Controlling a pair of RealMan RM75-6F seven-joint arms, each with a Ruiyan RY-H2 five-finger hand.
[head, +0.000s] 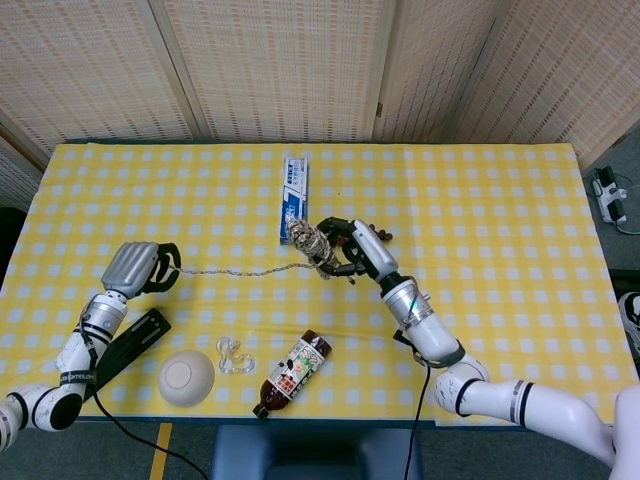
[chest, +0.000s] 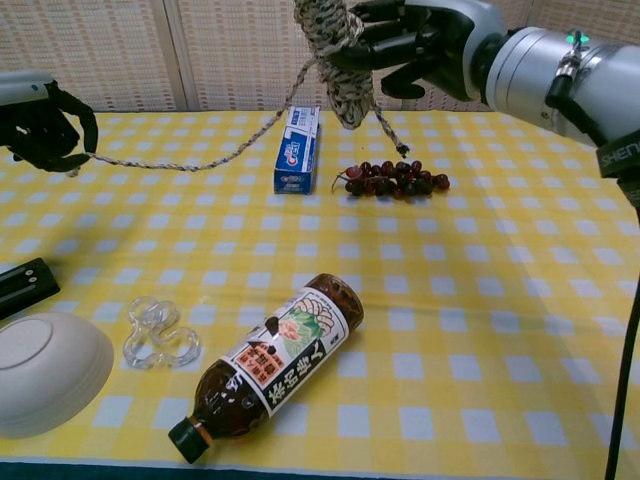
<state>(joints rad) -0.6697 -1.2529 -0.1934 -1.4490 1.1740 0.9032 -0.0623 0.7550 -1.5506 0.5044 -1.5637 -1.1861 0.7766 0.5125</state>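
The table (head: 500, 200) is covered with a yellow-and-white checked cloth. Near the middle of its far half lies a blue-and-white toothpaste box (head: 294, 186), pointing from the far edge toward the near one. Just beside it, toward the right edge, lies a bunch of dark grapes (chest: 395, 180). Along the near edge lie a brown bottle (head: 292, 372) on its side, a clear twisted piece (head: 232, 355), an overturned white bowl (head: 186, 377) and, nearest the left edge, a flat black object (head: 130, 345).

The rope (chest: 335, 45) is beige with dark flecks; the tablecloth (head: 500, 220) is yellow-white checked; the bottle (chest: 265, 365) is brown, its cap green.
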